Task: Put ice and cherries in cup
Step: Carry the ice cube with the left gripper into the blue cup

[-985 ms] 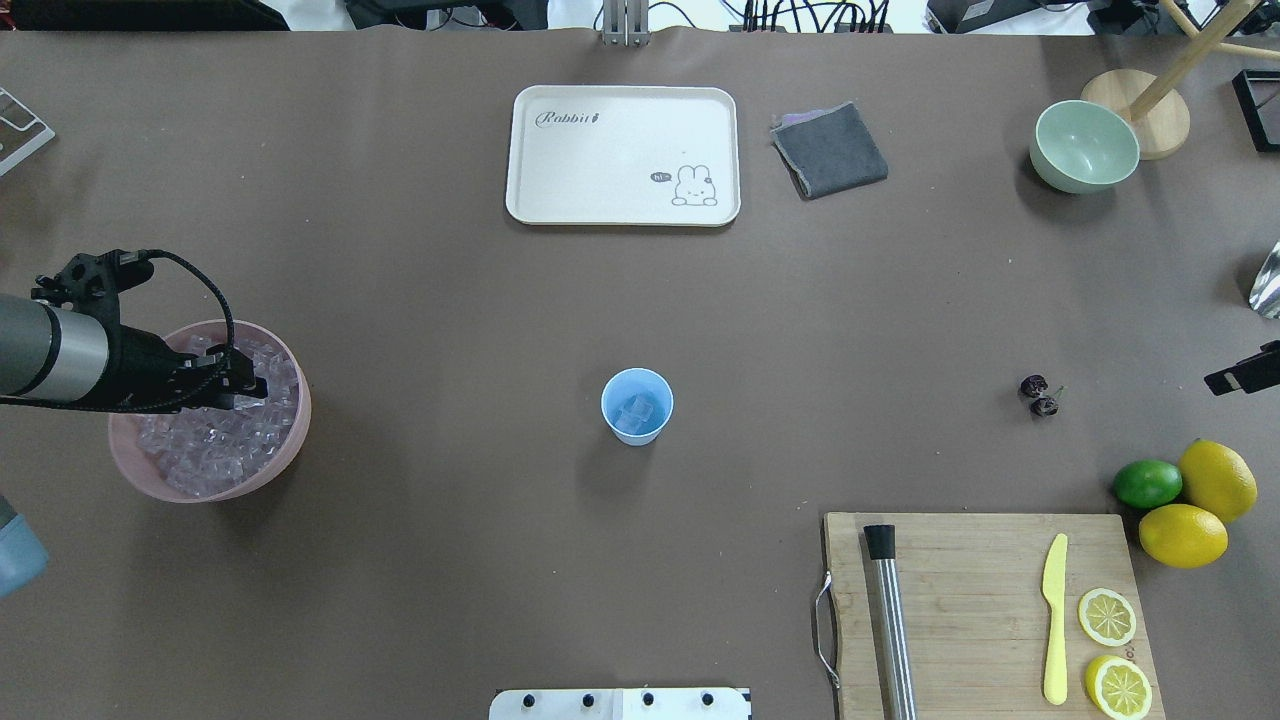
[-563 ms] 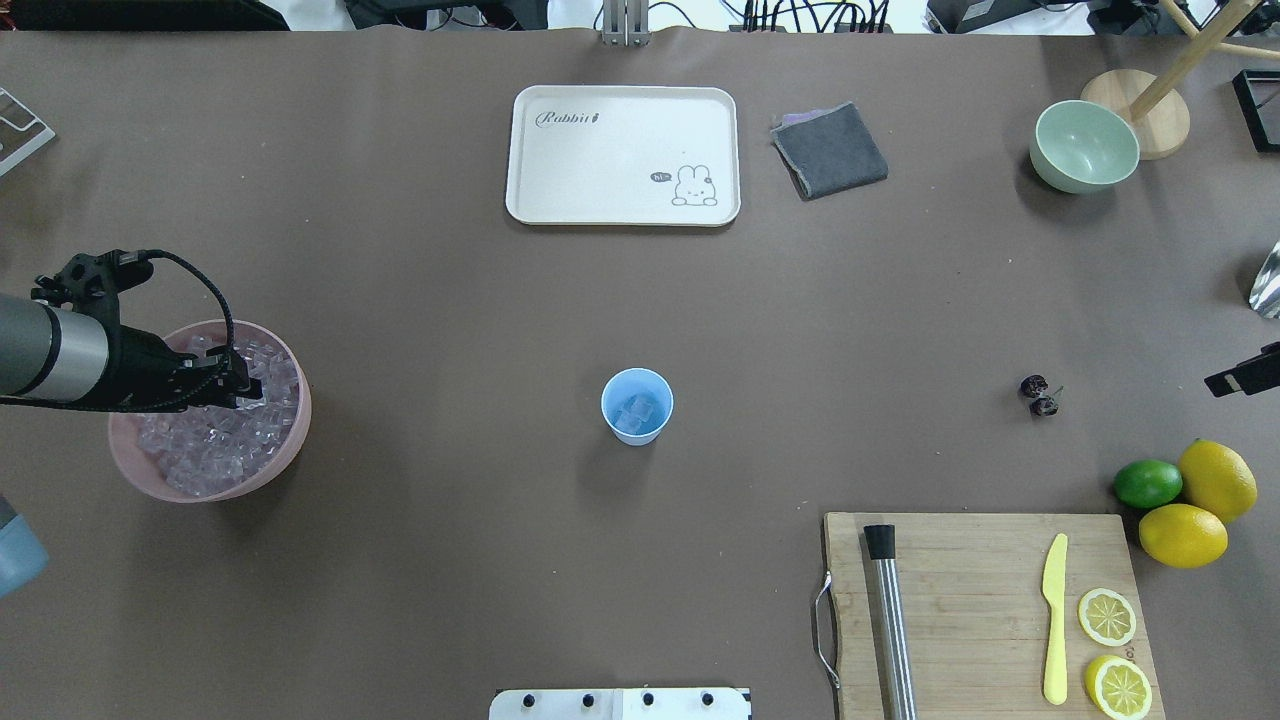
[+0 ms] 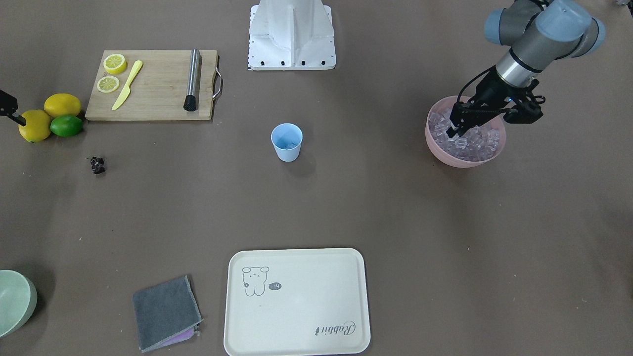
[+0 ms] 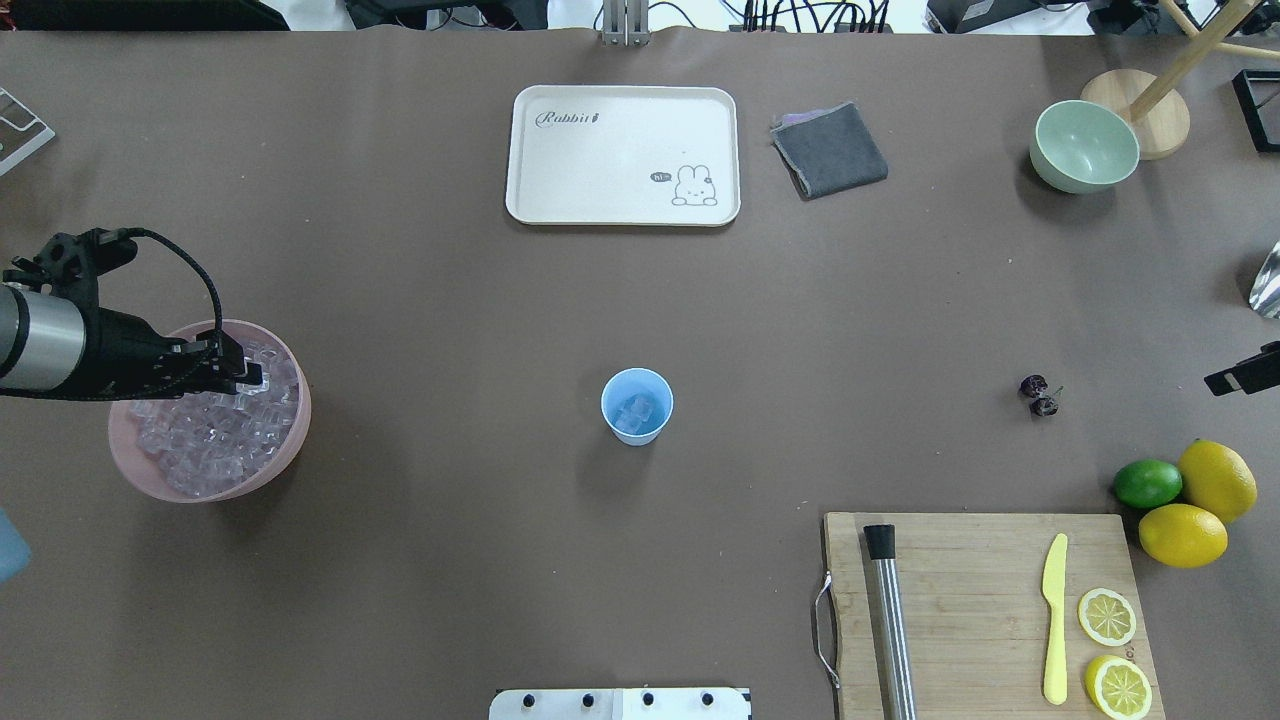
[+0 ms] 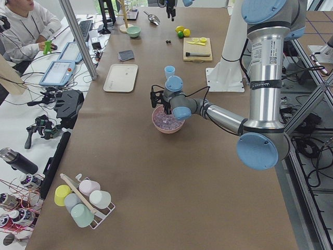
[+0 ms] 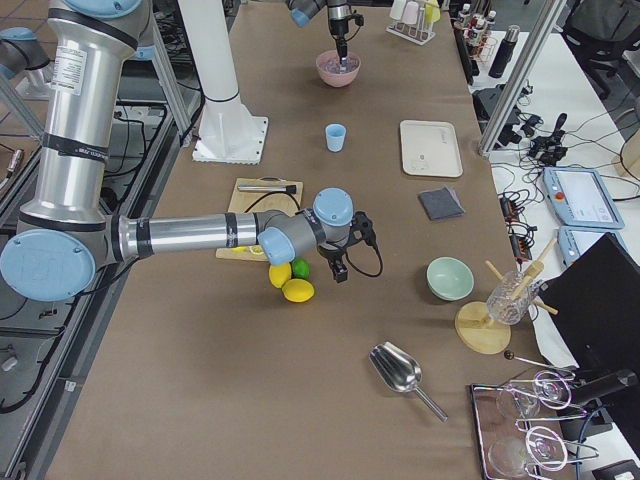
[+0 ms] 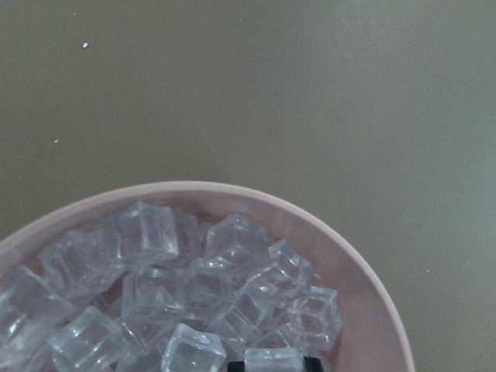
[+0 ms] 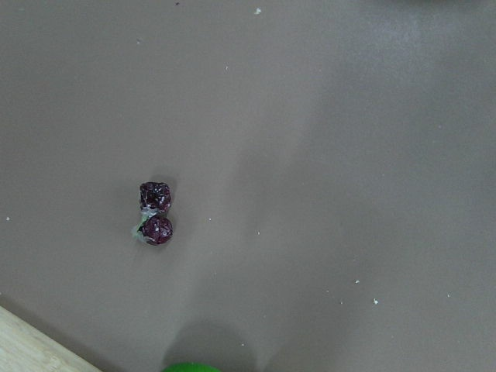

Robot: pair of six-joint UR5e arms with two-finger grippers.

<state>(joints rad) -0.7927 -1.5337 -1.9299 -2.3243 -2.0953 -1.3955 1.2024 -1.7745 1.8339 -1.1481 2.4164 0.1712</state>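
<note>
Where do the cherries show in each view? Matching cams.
Front-facing: cherries at left, below the lime.
Overhead: cherries at right, up-left of lime.
Exterior left: cherries a far speck near lime.
Exterior right: cannot make them out.
Left wrist: not in it.
Right wrist: cherries left of centre.
Shared landmark: the lime.

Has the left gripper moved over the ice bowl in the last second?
Yes. The left gripper has shifted slightly upward.
</note>
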